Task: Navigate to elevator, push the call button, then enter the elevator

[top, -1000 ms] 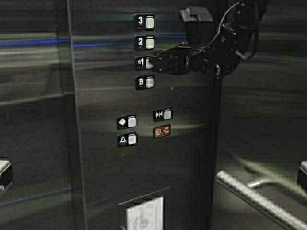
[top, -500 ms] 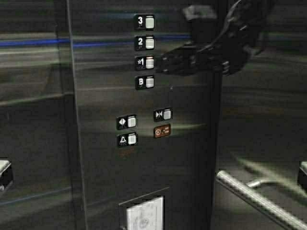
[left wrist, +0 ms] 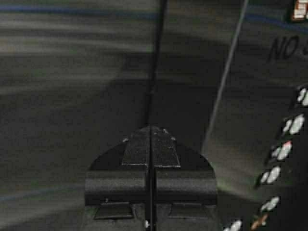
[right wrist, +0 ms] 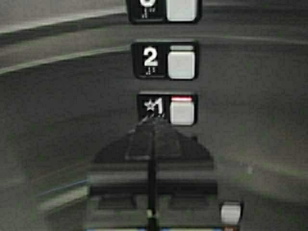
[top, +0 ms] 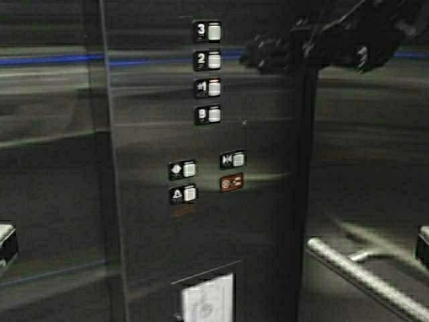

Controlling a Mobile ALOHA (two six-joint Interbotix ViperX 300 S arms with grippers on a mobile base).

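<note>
- The robot was already inside the elevator (top: 60, 174): steel panels all round and a round handrail (top: 365, 275) near on the right. The call button was not in view, so navigating, calling and entering looked done.
- The left gripper (left wrist: 150, 144) hung near the left wall, fingers pressed together.
- Farther off, the right gripper (right wrist: 153, 126), also closed, sat up and right of the lit floor-1 button (top: 214, 87); a second before, its tip had touched that button, already lit.

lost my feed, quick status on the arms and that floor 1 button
Right end effector shut, off the panel, up right of the buttons. Left end effector shut, idle. Floor 1 button lit red, nothing blocking it.
</note>
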